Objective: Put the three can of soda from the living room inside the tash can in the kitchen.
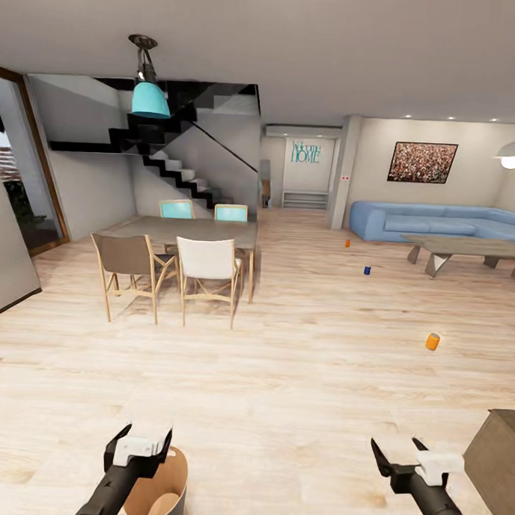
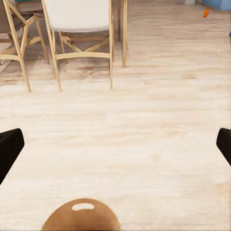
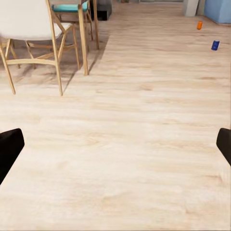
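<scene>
Nearest the camera, the tash can [image 1: 157, 485] sits under the released left pincer [image 1: 141, 441]; the right pincer [image 1: 401, 451] is likewise spread and empty. Three cans of soda, likely light, stiff and slick, best gripped mid-body, lie well apart on the wood floor [image 1: 282, 378]: orange [image 1: 432, 341], blue [image 1: 367, 270], orange [image 1: 347, 243], toward the sofa [image 1: 439, 220].

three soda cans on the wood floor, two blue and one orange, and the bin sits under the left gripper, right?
Not quite: the head view shows two orange cans and one dark blue can. The rest holds: all three are on the wood floor, and the bin sits under the left gripper.
</scene>
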You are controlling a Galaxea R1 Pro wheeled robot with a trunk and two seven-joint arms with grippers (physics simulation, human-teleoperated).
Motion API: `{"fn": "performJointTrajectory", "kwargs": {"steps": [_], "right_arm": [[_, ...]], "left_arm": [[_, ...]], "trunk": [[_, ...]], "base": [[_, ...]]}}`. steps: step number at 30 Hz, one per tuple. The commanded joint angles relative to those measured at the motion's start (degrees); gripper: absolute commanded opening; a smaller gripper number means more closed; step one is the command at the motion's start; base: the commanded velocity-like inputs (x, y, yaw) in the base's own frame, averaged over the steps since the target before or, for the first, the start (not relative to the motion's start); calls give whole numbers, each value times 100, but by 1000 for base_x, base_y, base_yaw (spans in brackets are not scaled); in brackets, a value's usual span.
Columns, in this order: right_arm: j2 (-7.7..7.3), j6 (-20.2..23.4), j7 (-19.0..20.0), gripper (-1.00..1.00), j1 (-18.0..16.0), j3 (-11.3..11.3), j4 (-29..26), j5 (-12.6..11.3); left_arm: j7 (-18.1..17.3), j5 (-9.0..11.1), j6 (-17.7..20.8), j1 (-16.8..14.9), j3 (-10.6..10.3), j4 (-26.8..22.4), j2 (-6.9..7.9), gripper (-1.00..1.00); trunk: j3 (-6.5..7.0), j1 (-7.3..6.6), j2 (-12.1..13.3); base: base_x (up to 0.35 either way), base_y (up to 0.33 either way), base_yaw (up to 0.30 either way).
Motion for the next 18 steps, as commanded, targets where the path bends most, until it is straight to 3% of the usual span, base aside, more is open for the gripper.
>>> {"fn": "performJointTrajectory", "kwargs": {"steps": [1,6,18], "right_arm": [[71,7,-121,100,-6,95,-21,58],[286,-63,-454,100,-15,402,299,282],[329,-534,-557,100,1,532,1092,374]], "left_arm": [[5,-1,-8,1,0,76,-1,100],[4,40,-77,1,7,664,-1,100],[30,5,-322,-11,-1,1547,-15,100]], "trunk": [[0,0,0],[0,0,0],[0,0,0]], "base": [[0,0,0],[0,0,0],[0,0,0]]}}
